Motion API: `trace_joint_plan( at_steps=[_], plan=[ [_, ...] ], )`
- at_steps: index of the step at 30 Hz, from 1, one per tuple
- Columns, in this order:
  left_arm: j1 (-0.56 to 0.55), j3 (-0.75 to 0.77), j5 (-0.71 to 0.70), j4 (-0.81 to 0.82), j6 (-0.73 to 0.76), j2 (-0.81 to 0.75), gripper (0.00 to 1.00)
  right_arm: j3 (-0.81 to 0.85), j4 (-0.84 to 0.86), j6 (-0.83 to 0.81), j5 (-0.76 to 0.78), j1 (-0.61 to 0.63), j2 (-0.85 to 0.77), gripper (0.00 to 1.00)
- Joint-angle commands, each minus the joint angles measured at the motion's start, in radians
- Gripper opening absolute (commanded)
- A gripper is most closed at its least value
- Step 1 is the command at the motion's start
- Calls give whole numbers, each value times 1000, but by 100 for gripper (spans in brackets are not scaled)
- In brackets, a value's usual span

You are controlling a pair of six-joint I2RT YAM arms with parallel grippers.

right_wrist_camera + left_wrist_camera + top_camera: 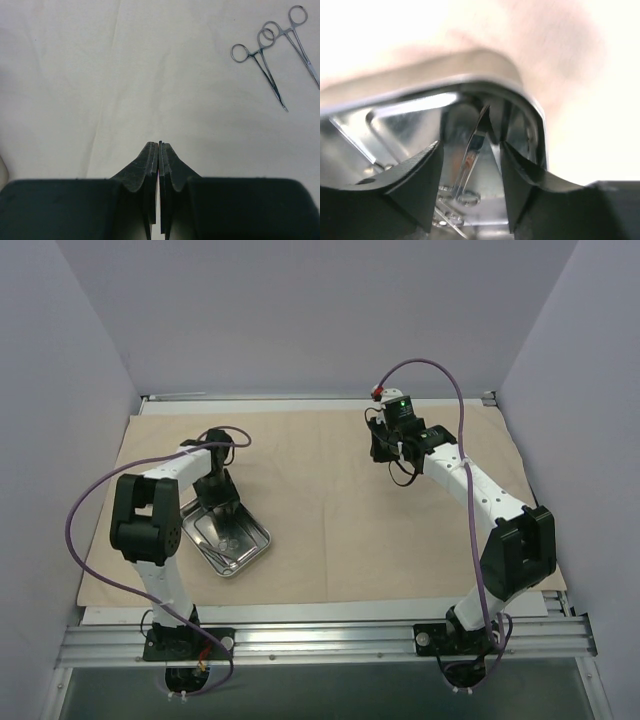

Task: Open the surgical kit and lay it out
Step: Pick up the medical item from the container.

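Middle: the beige cloth (320, 530) lies flat and bare between the steel tray (255, 540) and the right arm (480, 505), leaving a wide passage.
Tray: its raised rim hems in the left tool (470, 144); a thin instrument (479, 131) stands between the parted fingers, with narrow gaps either side.
Right: forceps (274, 86) lie flat, off to one side of the closed right tool (160, 147).
Edges: walls (300, 320) close three sides.

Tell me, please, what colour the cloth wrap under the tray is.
The cloth wrap is plain beige, best seen in the top external view.
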Motion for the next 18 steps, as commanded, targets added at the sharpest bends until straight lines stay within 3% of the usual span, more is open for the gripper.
trace_joint_plan(
  at_steps=[1, 8, 9, 15, 18],
  plan=[
    [7, 48, 22, 24, 19, 51, 55, 20, 14, -1, -2, -3, -26, 0],
    [28, 45, 17, 30, 23, 101, 38, 17, 14, -5, 7, -5, -35, 0],
    [33, 38, 17, 32, 26, 106, 29, 15, 14, -5, 9, -5, -35, 0],
    [68, 24, 20, 62, 51, 88, 3, 18, 11, -15, -3, -3, -26, 0],
    [74, 44, 13, 41, 69, 49, 2, 18, 20, -25, -33, 0, -9, 0]
  ],
)
